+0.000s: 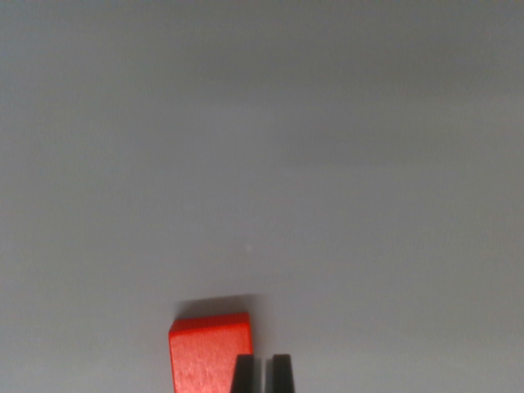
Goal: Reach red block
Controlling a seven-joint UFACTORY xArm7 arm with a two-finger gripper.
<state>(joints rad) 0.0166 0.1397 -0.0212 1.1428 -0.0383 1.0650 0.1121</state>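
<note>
A red block (206,354) lies on the grey surface at the bottom of the wrist view, a little left of centre, cut off by the lower edge. My gripper (262,372) shows as two dark fingertips at the bottom edge, close together with only a thin gap. The left fingertip (242,375) overlaps the block's right edge in the picture; the right fingertip (282,373) stands just to the block's right. Nothing is seen between the tips.
A plain grey tabletop (262,164) fills the rest of the view, with a soft shadow behind the block.
</note>
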